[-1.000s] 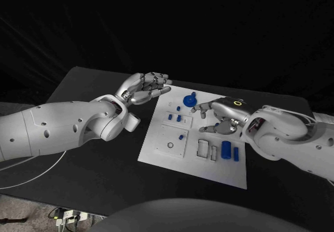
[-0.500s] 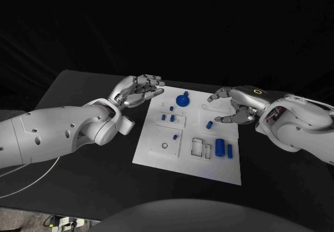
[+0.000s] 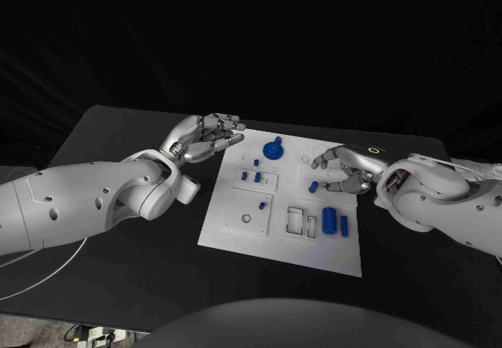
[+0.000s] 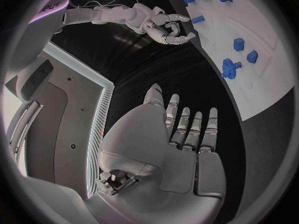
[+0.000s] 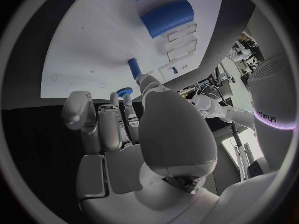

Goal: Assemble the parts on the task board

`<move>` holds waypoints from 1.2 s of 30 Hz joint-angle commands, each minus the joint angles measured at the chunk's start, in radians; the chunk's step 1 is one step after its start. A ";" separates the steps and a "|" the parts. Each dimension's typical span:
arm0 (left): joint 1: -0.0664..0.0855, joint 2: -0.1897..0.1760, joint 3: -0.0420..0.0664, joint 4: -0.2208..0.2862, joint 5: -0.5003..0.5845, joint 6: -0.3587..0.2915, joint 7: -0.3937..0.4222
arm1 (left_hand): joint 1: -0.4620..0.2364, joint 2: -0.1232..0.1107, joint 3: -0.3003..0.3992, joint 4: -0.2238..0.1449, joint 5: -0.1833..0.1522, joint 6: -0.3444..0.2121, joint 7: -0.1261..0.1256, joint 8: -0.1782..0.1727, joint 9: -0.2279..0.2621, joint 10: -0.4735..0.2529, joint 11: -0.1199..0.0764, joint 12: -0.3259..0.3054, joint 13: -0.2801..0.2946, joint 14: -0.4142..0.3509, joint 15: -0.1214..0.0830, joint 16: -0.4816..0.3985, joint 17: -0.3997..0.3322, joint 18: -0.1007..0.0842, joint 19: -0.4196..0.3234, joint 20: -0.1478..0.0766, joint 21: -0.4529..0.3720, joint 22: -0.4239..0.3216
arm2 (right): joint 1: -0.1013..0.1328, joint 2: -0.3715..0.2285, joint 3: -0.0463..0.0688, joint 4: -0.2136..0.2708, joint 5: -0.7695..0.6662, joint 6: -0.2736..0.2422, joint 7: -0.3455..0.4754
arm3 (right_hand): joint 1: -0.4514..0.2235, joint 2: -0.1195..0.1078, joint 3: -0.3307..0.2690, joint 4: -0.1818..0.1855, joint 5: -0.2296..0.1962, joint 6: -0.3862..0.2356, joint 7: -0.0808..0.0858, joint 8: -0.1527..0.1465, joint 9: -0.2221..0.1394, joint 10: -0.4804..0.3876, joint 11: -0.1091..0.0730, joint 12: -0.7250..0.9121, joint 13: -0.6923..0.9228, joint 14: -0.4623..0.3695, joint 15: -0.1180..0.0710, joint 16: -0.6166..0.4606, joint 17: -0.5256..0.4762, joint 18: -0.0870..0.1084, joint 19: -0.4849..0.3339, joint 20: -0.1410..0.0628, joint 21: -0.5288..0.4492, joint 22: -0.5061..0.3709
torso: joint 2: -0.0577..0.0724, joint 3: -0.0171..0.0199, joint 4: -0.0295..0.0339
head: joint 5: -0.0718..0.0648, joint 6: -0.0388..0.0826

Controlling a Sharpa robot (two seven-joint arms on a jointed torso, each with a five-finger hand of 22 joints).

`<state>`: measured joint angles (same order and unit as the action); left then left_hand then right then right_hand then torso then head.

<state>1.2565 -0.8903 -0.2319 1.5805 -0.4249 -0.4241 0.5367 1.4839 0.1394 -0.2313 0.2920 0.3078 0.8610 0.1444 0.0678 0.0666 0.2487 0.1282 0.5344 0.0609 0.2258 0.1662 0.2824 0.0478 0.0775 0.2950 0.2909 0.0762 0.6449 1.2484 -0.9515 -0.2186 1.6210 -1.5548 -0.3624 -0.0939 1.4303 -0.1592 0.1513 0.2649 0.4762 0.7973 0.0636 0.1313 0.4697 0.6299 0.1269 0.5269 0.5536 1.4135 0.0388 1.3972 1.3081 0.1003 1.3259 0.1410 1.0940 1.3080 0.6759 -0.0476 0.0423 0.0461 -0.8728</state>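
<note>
- I see the task board (image 3: 236, 232), a white plate, lying flat in the middle of the black table (image 3: 125, 268), between my two arms.
- On the board's far end stands a round blue gear-like part (image 3: 273, 150); nearer to me sit three small blue pieces (image 3: 251, 174) in a cluster.
- A small blue peg (image 3: 313, 186) lies on the board just beside my right hand's fingertips; whether they touch it I cannot tell.
- Towards the board's near right I see a thick blue cylinder (image 3: 329, 218) with a thinner blue rod (image 3: 344, 225) just beside it.
- Left of the cylinder are two narrow rectangular recesses (image 3: 303, 222); nothing sits in them.
- A square raised plate (image 3: 249, 212) on the board's near left carries a small dark ring (image 3: 246, 218) and a tiny blue piece (image 3: 262, 205).
- My right hand (image 3: 345, 168) hovers over the board's right side, fingers curled downward but apart, holding nothing that I can see; the right wrist view shows the peg (image 5: 134, 67) just past its fingertips.
- My left hand (image 3: 207, 135) hangs above the table beside the board's far left corner, fingers loosely bent and apart, gripping nothing.
</note>
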 commanded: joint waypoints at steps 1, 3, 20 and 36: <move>0.000 0.000 0.001 0.003 -0.003 0.011 0.007 | 0.010 0.002 -0.005 -0.001 0.006 0.000 0.005 0.004 0.000 0.002 0.003 0.004 0.000 0.003 0.002 0.003 0.001 -0.010 0.004 0.001 0.004 0.000 | -0.007 0.014 0.000 -0.017 -0.004 0.008 0.019 | -0.006 0.013 0.003 -0.006 -0.008 0.008 0.001 0.008 0.010 0.020 -0.005 0.024 0.011 0.008 -0.004 0.007 0.007 -0.005 0.013 0.000 0.013 0.139 | 0.000 -0.0005 0.0002 | 0.002 0.000; 0.000 -0.001 0.001 0.002 -0.003 0.012 0.007 | 0.010 0.002 -0.005 -0.001 0.006 0.000 0.005 0.004 0.000 0.002 0.003 0.004 0.000 0.003 0.002 0.003 0.001 -0.010 0.004 0.001 0.004 0.000 | -0.013 0.023 0.000 -0.028 -0.005 0.012 0.023 | -0.012 0.015 0.005 -0.008 -0.017 0.024 0.007 0.020 0.023 0.040 -0.011 0.043 0.019 0.016 -0.009 0.014 0.014 -0.008 0.023 -0.003 0.030 0.143 | -0.001 -0.0008 -0.0005 | 0.003 0.000; -0.001 -0.002 0.001 0.002 -0.003 0.016 0.002 | 0.020 0.007 -0.003 -0.001 0.012 0.001 0.004 0.005 0.000 0.003 0.002 0.007 0.001 0.007 0.006 0.010 0.002 -0.009 0.006 0.001 0.005 -0.001 | -0.040 0.064 0.000 -0.056 -0.009 0.022 0.054 | 0.013 0.017 0.055 -0.058 0.088 0.091 0.035 0.102 0.125 0.134 -0.043 0.125 0.065 0.030 -0.029 0.024 0.022 -0.013 0.040 -0.022 0.062 0.149 | -0.001 -0.0005 -0.0011 | 0.008 0.000; -0.002 -0.001 0.001 0.001 -0.004 0.023 -0.012 | 0.028 0.012 -0.002 -0.001 0.015 0.003 0.005 0.006 0.001 0.004 0.002 0.010 0.001 0.014 0.015 0.018 0.002 -0.009 0.007 0.000 0.006 -0.001 | -0.043 0.065 0.000 -0.056 -0.009 0.028 0.063 | 0.028 0.013 0.153 -0.137 0.255 0.086 0.052 0.249 0.315 0.199 -0.077 0.196 0.132 0.029 -0.054 0.020 0.017 -0.015 0.039 -0.049 0.082 0.152 | -0.001 -0.0006 -0.0010 | 0.011 0.000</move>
<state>1.2552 -0.8923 -0.2317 1.5797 -0.4248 -0.4175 0.5250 1.5036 0.1513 -0.2313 0.2920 0.3197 0.8611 0.1444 0.0678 0.0666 0.2487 0.1282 0.5386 0.0609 0.2384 0.1788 0.2961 0.0487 0.0775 0.2950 0.2909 0.0761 0.6445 1.2068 -0.8863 -0.2178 1.5641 -1.5553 -0.3512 -0.0417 1.4545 -0.1468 0.2954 0.1329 0.7267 0.8911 0.1160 0.3753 0.7805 0.8152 0.0591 0.7188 0.6794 1.4433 -0.0095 1.4171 1.3077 0.1001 1.3645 0.1011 1.1717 1.3075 0.6750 -0.0480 0.0413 0.0562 -0.8728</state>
